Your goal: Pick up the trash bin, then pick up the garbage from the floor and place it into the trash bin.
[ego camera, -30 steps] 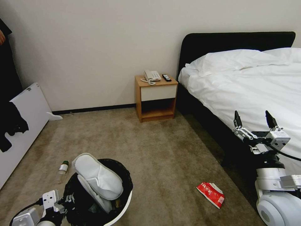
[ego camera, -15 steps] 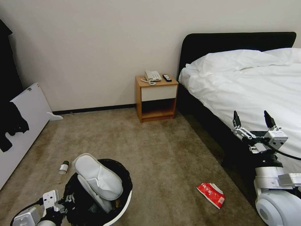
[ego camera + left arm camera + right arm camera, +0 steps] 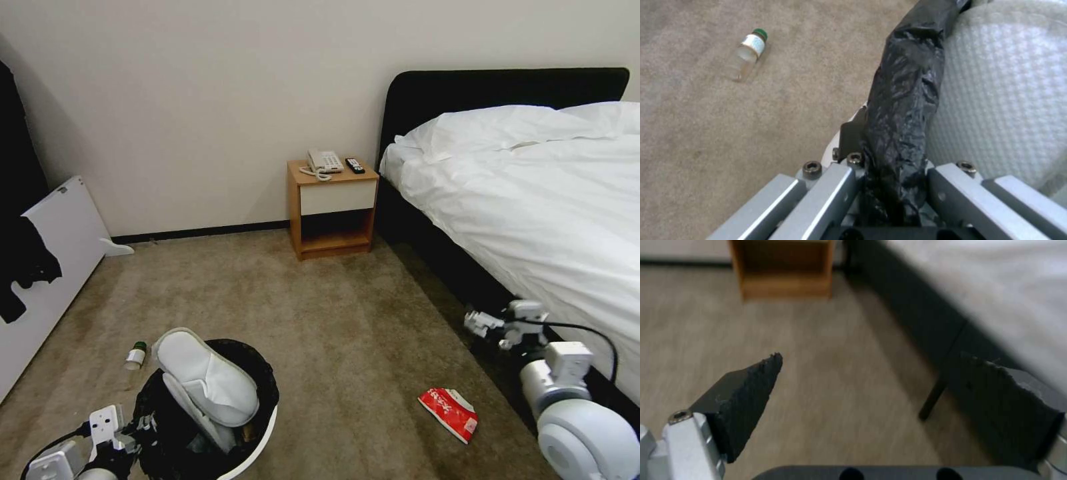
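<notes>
The trash bin (image 3: 268,430), round and white with a black bag, stands at the lower left of the head view, and a white slipper (image 3: 208,377) pokes out of it. My left gripper (image 3: 143,427) is shut on the bin's bagged rim (image 3: 907,83), with the slipper (image 3: 1005,83) just inside. On the carpet lie a green-capped small bottle (image 3: 136,355) (image 3: 748,53) left of the bin and a red snack packet (image 3: 449,413) to its right. My right gripper (image 3: 490,323) hangs low beside the bed base, behind and right of the packet. It is open (image 3: 871,356) and holds nothing.
A wooden nightstand (image 3: 332,210) with a phone and a remote stands against the back wall. The bed (image 3: 533,193) and its dark base run along the right. A white board (image 3: 60,233) with a black cloth leans at the left. Open carpet (image 3: 320,320) lies between.
My right arm has dropped from just above the bed's height to about knee height, its open fingers now pointing forward. The left gripper and the bin have stayed put.
</notes>
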Robot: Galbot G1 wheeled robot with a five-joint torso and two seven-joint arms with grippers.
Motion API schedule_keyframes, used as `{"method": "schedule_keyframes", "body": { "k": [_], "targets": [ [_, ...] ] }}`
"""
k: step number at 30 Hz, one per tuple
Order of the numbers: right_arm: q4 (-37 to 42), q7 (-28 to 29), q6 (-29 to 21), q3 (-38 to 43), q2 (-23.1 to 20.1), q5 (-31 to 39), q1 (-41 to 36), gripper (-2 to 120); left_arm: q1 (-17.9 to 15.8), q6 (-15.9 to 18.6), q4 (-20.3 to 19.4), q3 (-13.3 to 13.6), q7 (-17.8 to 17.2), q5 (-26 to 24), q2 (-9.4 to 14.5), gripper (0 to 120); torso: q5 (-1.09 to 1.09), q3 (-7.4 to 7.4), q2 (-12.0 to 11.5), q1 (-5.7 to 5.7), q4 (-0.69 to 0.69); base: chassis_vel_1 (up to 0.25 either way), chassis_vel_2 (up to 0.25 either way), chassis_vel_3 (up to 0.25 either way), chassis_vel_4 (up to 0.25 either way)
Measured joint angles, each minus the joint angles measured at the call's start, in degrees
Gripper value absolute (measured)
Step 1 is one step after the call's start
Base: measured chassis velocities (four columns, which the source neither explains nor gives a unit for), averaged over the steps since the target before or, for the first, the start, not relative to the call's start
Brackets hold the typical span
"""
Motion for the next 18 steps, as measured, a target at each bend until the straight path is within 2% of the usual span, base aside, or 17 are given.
{"method": "schedule_keyframes", "body": {
  "k": [7, 18],
  "targets": [
    [-2.1, 1.4, -3.4, -10.0, -1.5, 3.3, 3.9, 100, -0.2, -0.2, 0.6, -0.1, 0.0, -0.2, 0.2, 2, 0.01, 0.00, 0.0, 0.00, -0.01, 0.000, 0.000, 0.000, 0.000],
    [-2.3, -1.2, -6.3, -12.7, -4.5, 4.9, 2.8, 100, -1.0, -0.3, 1.9, 0.3, 0.1, -0.4, 0.5, 2, 0.00, 0.00, 0.0, 0.00, -0.02, 0.000, 0.000, 0.000, 0.000]
  ]
}}
